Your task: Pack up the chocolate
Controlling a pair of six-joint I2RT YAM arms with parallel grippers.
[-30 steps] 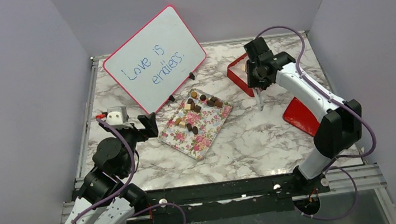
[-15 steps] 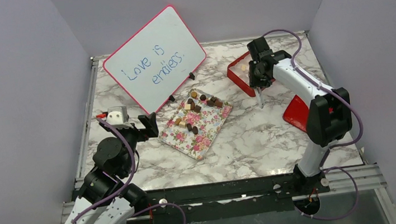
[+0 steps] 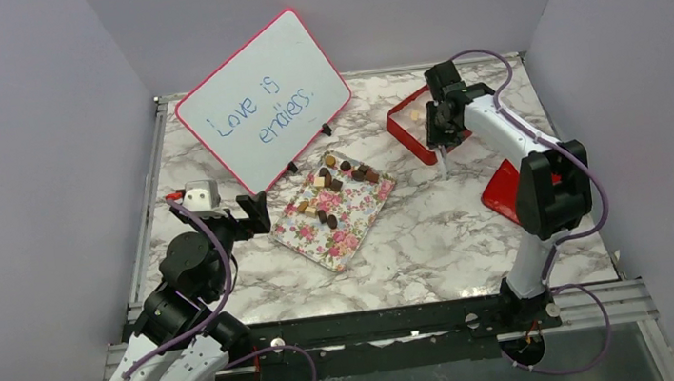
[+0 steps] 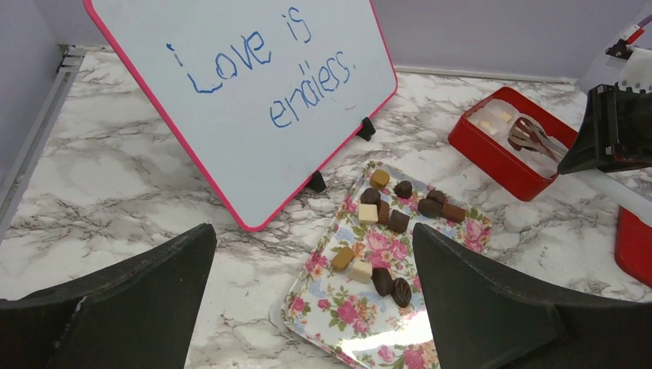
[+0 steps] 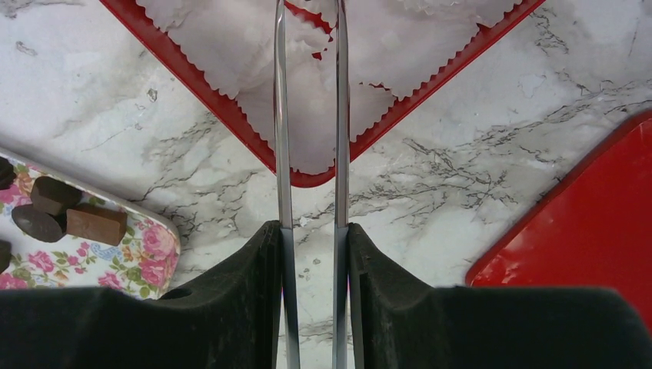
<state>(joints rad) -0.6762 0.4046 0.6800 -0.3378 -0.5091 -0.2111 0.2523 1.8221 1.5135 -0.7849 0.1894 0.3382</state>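
Pinching a pair of metal tongs (image 5: 281,115): right gripper (image 5: 311,231), fingers pressed on the two blades, which stand slightly apart. In the right wrist view nothing shows between the blades, but their tips run out of frame. The tongs reach over the near corner of the red box (image 4: 492,163), which sits toward the table's far right corner and is lined with white paper cups (image 5: 430,46). A red lid (image 3: 506,192) lies by the table's right edge.

Left gripper (image 4: 313,231) is spread wide, holds nothing and hovers near the left edge, facing the tray.

The chocolate (image 4: 388,223), a mix of dark, mid-brown and cream pieces, is scattered on the far half of the floral tray (image 4: 338,307) at mid-table. The tray lies just in front of a pink-framed whiteboard (image 4: 231,92) reading "Love is endless."
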